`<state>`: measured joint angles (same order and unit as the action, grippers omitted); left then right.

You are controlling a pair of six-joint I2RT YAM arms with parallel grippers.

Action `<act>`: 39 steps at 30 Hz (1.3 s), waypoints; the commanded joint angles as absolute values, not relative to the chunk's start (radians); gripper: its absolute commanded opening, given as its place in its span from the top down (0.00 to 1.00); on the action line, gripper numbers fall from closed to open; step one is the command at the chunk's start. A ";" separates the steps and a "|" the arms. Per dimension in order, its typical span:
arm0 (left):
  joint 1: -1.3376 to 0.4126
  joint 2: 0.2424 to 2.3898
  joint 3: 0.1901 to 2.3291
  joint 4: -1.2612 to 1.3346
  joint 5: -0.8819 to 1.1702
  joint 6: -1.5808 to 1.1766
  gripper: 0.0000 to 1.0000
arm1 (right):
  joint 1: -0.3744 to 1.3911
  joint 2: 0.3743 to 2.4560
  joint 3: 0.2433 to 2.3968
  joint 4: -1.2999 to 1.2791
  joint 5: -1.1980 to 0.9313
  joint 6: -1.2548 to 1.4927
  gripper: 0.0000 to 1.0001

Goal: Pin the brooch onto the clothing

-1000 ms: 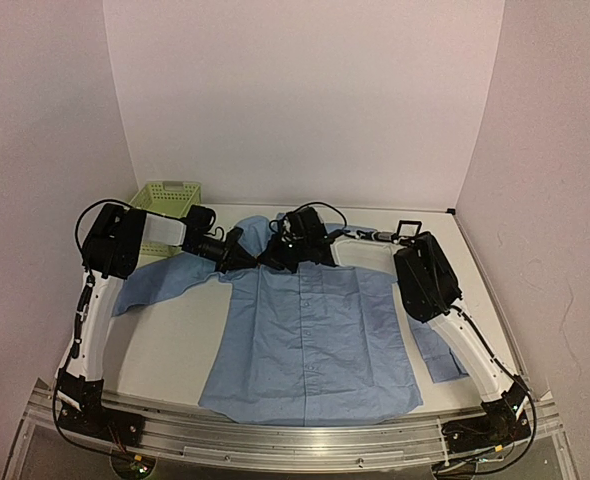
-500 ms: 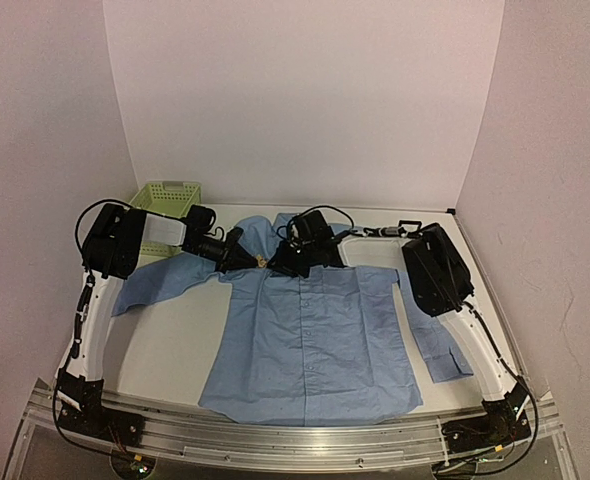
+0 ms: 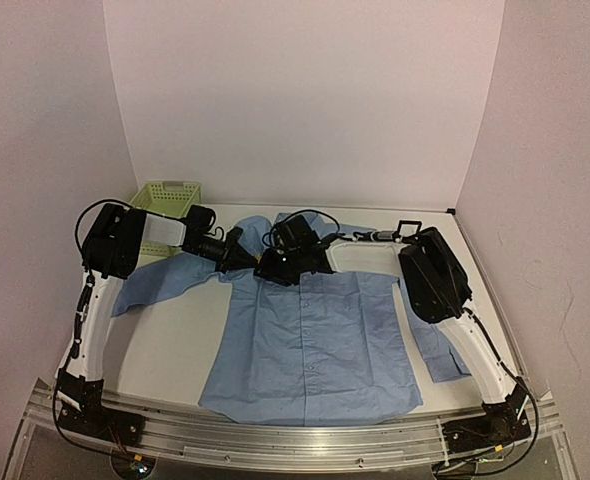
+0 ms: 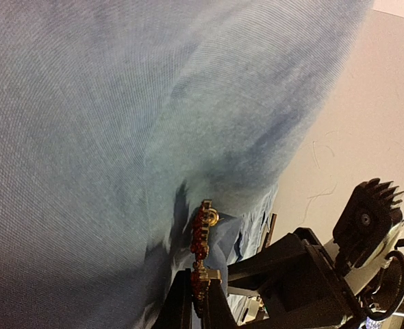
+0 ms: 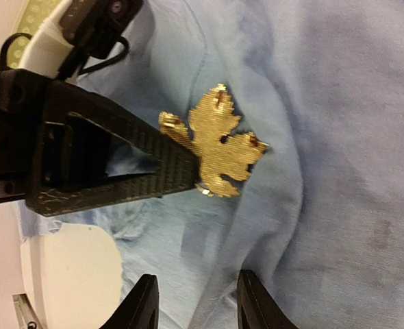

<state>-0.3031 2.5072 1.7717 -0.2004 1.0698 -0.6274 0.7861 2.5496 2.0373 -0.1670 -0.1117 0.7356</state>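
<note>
The shirt (image 3: 310, 340) lies flat and face up across the middle of the desk (image 3: 165, 340). Its collar points to the far edge, its hem is near the near edge, and one sleeve reaches toward each side. Both arms stretch in over the collar end, and their claws come close together there, just inside the far edge.

The left claw (image 4: 196, 308) is closed on the brooch (image 5: 216, 147), pinching its lower end between the two fingertips. The right wrist view shows the brooch's gold, leaf-shaped side, lying against blue cloth by the collar. In the left wrist view it stands edge-on, red and gold, with its upper end at a fold of the fabric. Whether the pin goes through the cloth cannot be told.

The right claw (image 5: 198, 305) stands open just beside the brooch. Its two fingertips are apart with only shirt fabric showing between them, and they touch neither the brooch nor the left claw.

A green basket (image 3: 165, 198) sits at the far left corner of the desk, behind the left arm. A small black-framed box (image 3: 408, 228) sits near the far edge on the right side.
</note>
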 commanded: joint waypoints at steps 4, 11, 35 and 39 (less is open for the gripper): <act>-0.314 2.534 1.732 -0.238 1.009 -0.640 1.00 | 0.788 2.518 2.094 -0.247 -0.003 0.714 0.58; -0.315 2.534 1.731 -0.236 1.011 -0.642 1.00 | 0.788 2.580 2.189 -0.268 0.038 0.698 0.60; -0.334 2.531 1.709 -0.183 1.037 -0.693 1.00 | 0.793 2.737 2.329 -0.292 -0.062 0.652 1.00; -0.339 2.532 1.674 -0.110 1.070 -0.769 1.00 | 0.792 2.740 2.350 -0.255 -0.092 0.620 1.00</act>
<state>-0.3055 2.5010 1.7427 -0.1233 1.0693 -0.6916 0.7828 2.7012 2.3041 -0.2944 -0.0267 0.6678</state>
